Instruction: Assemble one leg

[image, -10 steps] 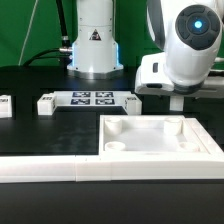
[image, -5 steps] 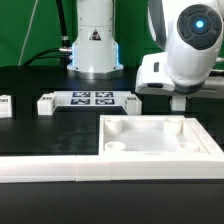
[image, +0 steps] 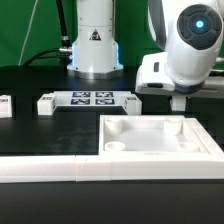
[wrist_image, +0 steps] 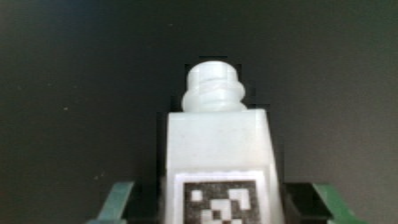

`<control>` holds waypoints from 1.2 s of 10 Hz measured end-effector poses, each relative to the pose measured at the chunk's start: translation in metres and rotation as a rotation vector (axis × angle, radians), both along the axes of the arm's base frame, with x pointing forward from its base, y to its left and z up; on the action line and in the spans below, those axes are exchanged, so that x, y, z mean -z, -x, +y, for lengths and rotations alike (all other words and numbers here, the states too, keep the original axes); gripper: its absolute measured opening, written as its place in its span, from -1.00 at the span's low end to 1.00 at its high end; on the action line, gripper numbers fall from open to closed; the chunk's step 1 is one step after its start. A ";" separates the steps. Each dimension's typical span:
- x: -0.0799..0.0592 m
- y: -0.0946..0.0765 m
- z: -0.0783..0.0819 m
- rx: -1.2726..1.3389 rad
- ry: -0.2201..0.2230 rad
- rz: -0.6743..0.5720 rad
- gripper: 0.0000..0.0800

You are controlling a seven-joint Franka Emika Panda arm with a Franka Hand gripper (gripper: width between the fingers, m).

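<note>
Black tabletop fills the exterior view, with a white rail (image: 60,168) along the near edge and a large white tray (image: 160,150) with corner sockets just behind it at the lower right. Mid-frame lies the marker board (image: 92,99), with one small white block (image: 46,103) just beside it on the exterior view's left and another block (image: 5,105) at the left edge. Only the gripper has moved, closing on the leg, in the last second. The arm's wrist (image: 180,60) hangs at the upper right, pointing down. In the wrist view the gripper (wrist_image: 219,205) is clamped on the leg (wrist_image: 219,140), green fingers (wrist_image: 121,203) pressed against both its sides, its marker toward the lens. The robot base (image: 95,40) and a green backdrop (image: 30,25) lie farthest back.
</note>
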State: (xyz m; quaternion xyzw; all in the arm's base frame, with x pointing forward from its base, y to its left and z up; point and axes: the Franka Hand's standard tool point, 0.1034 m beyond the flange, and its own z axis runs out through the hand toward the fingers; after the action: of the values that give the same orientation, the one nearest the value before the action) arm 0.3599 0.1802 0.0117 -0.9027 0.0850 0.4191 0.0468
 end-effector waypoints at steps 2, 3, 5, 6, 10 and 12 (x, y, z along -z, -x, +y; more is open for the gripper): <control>-0.026 -0.011 -0.009 -0.003 -0.014 0.009 -0.28; -0.044 -0.015 -0.009 -0.012 -0.019 0.019 -0.28; -0.061 -0.023 -0.012 -0.013 -0.025 0.041 -0.28; -0.059 -0.023 -0.011 -0.014 -0.024 0.037 -0.28; -0.055 -0.037 -0.013 -0.025 -0.030 -0.144 -0.28; -0.066 -0.061 -0.047 -0.048 -0.025 -0.313 -0.28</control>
State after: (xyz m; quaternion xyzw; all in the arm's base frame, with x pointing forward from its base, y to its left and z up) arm 0.4212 0.1330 0.0780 -0.9581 0.0495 0.2754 0.0607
